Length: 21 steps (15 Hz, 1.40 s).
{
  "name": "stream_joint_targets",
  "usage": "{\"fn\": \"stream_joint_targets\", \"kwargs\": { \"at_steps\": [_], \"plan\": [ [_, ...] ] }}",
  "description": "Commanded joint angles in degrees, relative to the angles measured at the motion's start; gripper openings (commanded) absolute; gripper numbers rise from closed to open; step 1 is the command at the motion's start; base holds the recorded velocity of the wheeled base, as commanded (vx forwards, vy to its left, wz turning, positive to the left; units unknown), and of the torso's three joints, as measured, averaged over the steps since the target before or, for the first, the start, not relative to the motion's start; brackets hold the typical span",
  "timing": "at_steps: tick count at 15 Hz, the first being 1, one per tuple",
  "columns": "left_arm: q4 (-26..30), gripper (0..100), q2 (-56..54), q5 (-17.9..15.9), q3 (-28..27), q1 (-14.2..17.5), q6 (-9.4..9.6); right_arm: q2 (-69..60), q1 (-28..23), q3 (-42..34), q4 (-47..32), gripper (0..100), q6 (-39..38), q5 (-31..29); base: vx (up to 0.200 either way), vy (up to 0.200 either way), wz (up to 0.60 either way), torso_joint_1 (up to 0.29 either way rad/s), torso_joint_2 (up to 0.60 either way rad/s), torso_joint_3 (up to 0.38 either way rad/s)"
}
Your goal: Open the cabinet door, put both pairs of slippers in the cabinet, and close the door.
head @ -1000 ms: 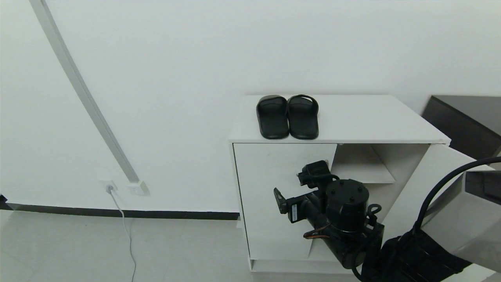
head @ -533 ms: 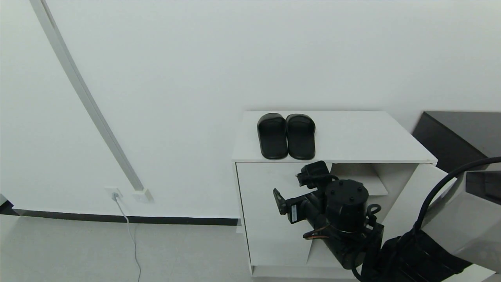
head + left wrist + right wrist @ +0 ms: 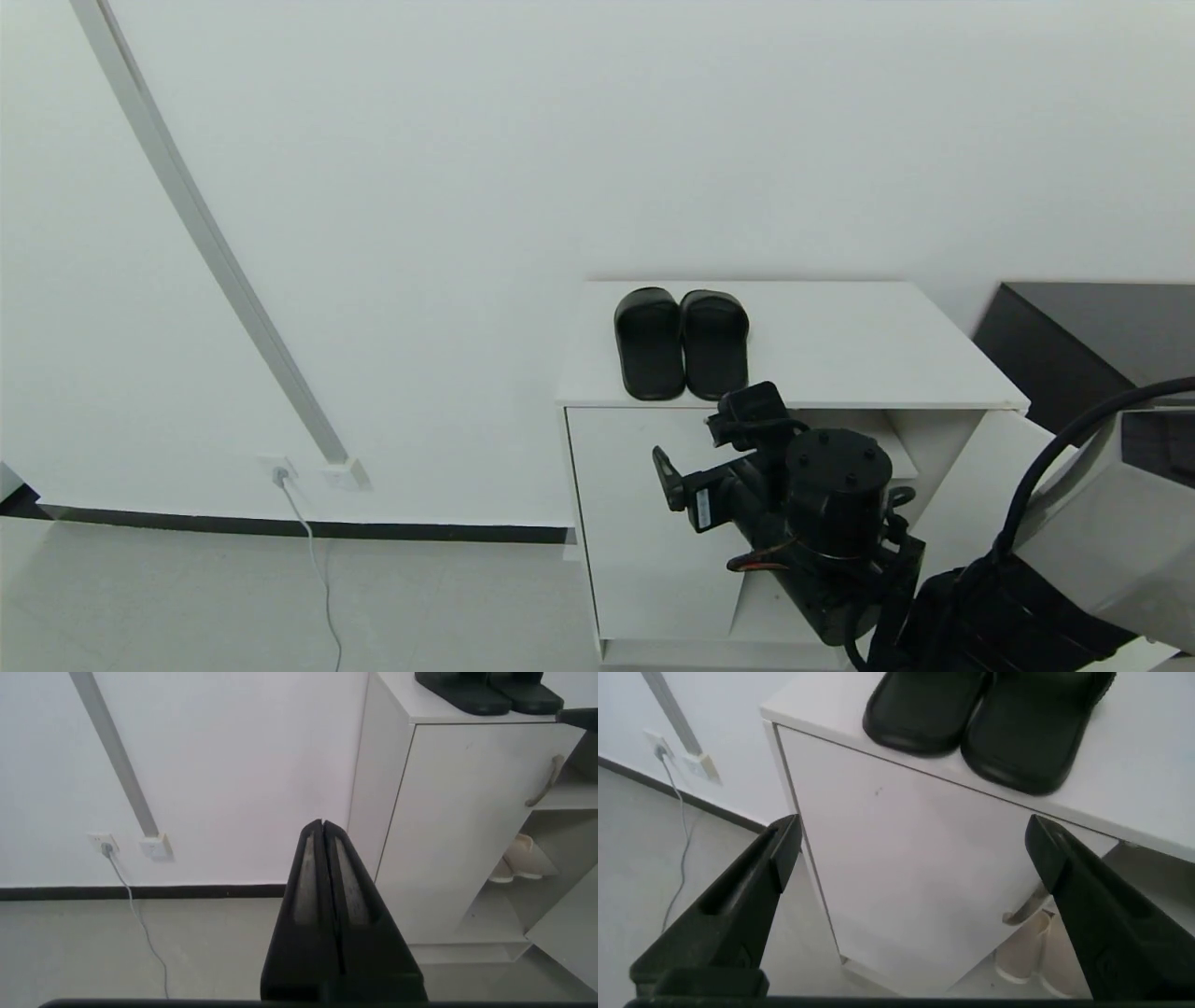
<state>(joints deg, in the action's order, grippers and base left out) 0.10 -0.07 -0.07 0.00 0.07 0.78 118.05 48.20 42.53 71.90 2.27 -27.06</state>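
Two black slippers sit on the cabinet, centre-right of frame; right hand spread wide, left hand pressed together.

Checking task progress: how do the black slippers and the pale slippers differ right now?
Black slippers lie on the cabinet top; pale slippers sit inside, low down. Black slippers are in full view, flat, side by side; pale slippers are partly hidden by the closed door. Neither is held.
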Motion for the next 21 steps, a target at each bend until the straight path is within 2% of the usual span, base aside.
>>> {"fn": "stream_joint_targets", "kwargs": {
  "at_steps": [1, 3, 4, 5, 7, 9, 17, 21],
  "plan": [
    [0.0, 0, 0.1, 0.0, 0.0, 0.0, 0.01, -0.1, -0.2, 3.7, -4.6, 100, -1.2, -0.2, 0.000, 0.000, 0.00, 0.000, 0.00, 0.000],
    [0.0, 0, 0.1, -0.1, -0.1, 0.0, 0.10, -2.7, -0.3, 11.4, -20.4, 100, -8.8, -1.3, 0.000, 0.000, 0.00, 0.000, 0.00, 0.000],
    [0.0, 0, 0.1, -0.1, -0.1, 0.0, 0.10, -4.9, -0.2, 18.2, -34.5, 100, -13.5, -3.5, 0.000, 0.000, 0.00, 0.000, 0.00, 0.000],
    [0.0, 0, 0.1, 0.0, 0.0, 0.0, 0.10, -6.3, -0.1, 24.5, -45.3, 100, -17.1, -5.4, 0.000, 0.000, 0.00, 0.000, 0.00, 0.000],
    [0.0, 0, 0.1, 0.0, 0.0, 0.0, 0.01, -6.5, 0.1, 36.7, -59.5, 100, -21.7, -9.1, 0.000, 0.000, 0.00, 0.000, 0.00, 0.000],
    [0.0, 0, 0.1, 0.0, 0.0, 0.0, 0.01, -6.0, 0.7, 41.5, -62.1, 100, -21.5, -11.6, 0.000, 0.000, 0.00, 0.000, 0.00, 0.000],
    [0.0, 0, 0.1, -0.1, -0.1, 0.0, -0.08, -4.5, 0.8, 37.7, -59.2, 100, -21.6, -12.2, 0.000, 0.000, 0.00, 0.000, 0.00, 0.000],
    [0.0, 0, 0.1, -0.1, -0.1, 0.0, -0.08, -3.7, 0.5, 36.7, -58.3, 100, -21.5, -12.1, 0.200, 0.000, 0.00, -0.006, 0.00, 0.002]
  ]
}}
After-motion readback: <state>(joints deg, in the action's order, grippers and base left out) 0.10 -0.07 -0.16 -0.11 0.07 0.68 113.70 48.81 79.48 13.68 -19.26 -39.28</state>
